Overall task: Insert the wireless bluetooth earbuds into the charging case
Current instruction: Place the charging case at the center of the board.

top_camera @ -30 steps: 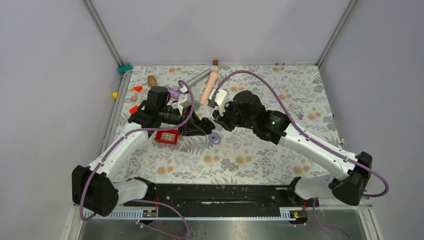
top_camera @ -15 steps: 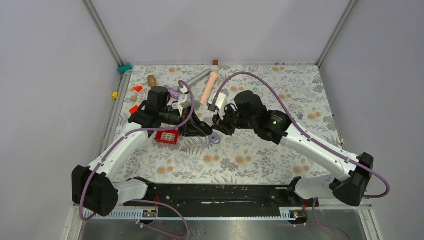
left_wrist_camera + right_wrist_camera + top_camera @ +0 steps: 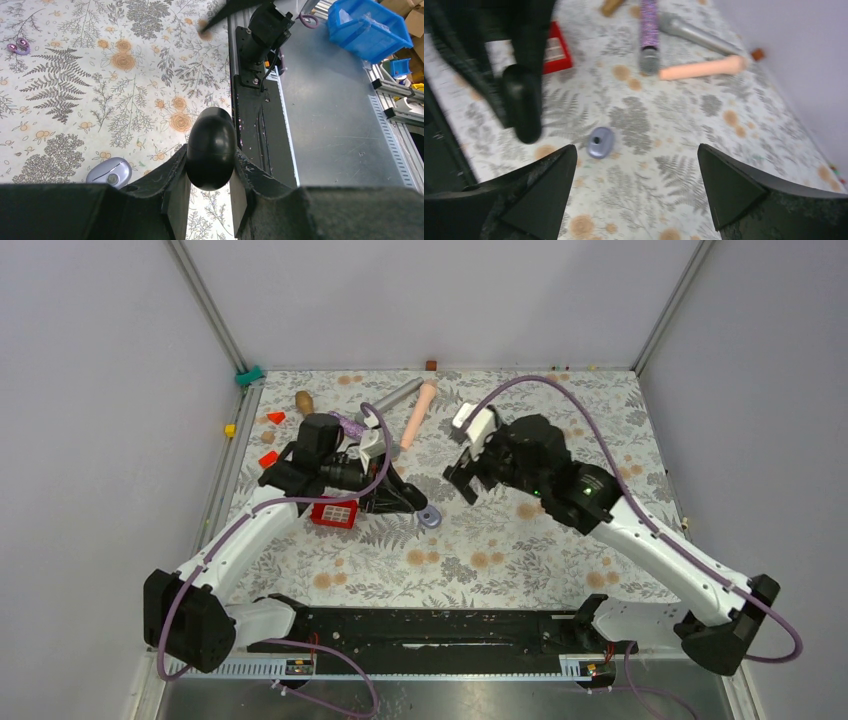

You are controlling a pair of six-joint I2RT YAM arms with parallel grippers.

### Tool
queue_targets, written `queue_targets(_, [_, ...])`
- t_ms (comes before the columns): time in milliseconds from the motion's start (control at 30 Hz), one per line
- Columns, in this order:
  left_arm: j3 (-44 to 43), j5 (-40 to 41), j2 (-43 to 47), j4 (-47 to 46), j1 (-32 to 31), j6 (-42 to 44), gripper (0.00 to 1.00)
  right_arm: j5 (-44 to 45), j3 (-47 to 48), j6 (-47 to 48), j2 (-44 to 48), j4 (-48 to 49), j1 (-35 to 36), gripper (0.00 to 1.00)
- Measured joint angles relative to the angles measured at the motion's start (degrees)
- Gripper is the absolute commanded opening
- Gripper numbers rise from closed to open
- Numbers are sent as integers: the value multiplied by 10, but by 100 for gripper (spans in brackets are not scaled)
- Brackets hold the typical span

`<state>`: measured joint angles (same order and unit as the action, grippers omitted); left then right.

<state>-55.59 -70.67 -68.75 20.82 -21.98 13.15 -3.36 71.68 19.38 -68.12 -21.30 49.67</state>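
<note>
Clamps the black oval charging case in the left gripper [image 3: 210, 172]; holds the right gripper [image 3: 636, 150] spread wide, empty. Finds the charging case [image 3: 109, 172], apparently closed, between the left fingertips [image 3: 176, 190]. Seems light, hard, slippery: better to pinch across its narrow sides. Purple earbuds visible.

The table [image 3: 500, 550], covered in a fern-and-flower print, is carrying a small lavender device near its middle, with a red square tray [image 3: 334, 513] sitting apart to the left of it. Toward the far edge a peach cylinder [image 3: 418, 415], a grey metal tube [image 3: 392, 395] and a glittery purple stick [image 3: 347, 423] are lying close together. A brown lump [image 3: 304, 400], a red wedge [image 3: 276, 417] and a second red wedge [image 3: 267, 458] are resting toward the far left corner.
</note>
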Motion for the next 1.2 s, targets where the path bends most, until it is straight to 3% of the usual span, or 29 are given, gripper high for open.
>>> queue_targets(233, [-32,62,-48,44,-74,45,0,54,-26,20,83,13,-137,100])
queue_targets(433, [-147,126,-186,158,-157,131,0,68,-91,20,161,15,-242,100])
queue_targets(567, [-220,147,-285,193,-202,144,0,68,-125,16,203,14,-283,99])
queue_targets(833, [-370,209,-475,155,-275,33,0,73,-139,12,255,34,-315,100])
queue_targets(1200, [-516,269,-661,127,-301,-117,0,73,-160,12,257,49,-317,99])
